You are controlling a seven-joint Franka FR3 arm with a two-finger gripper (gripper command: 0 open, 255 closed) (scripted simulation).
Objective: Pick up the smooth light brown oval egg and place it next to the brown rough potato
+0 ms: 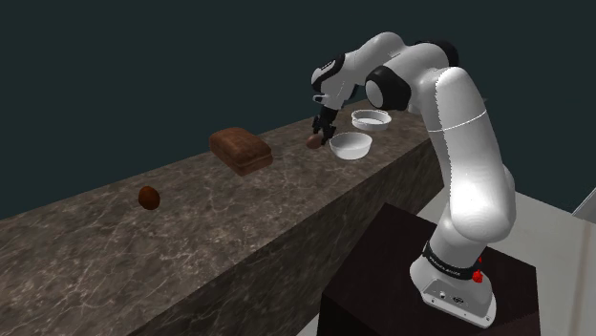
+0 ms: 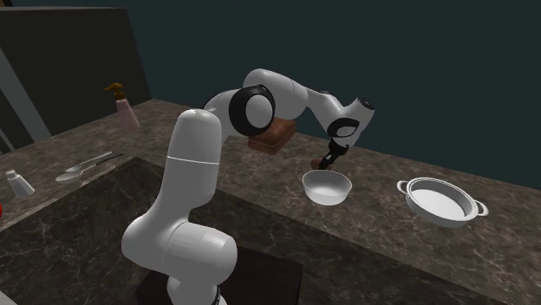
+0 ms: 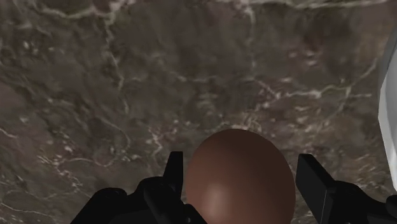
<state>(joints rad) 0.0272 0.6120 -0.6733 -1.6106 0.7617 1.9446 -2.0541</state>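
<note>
Straddling the egg [image 3: 238, 181], wrist view, maybe touching: gripper [image 3: 241, 159].

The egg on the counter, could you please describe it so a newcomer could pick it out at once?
Start at the dark marbled counter and follow the white arm down to its black gripper, beside a white bowl. The egg sits at the gripper, close to the bowl but outside it. It is small, smooth, brown and oval, unlike the bigger, blocky brown lump further along.

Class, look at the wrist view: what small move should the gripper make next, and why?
Probably close the fingers: the gripper straddles the brown egg on the marbled counter, with a slight gap showing beside it.
</note>
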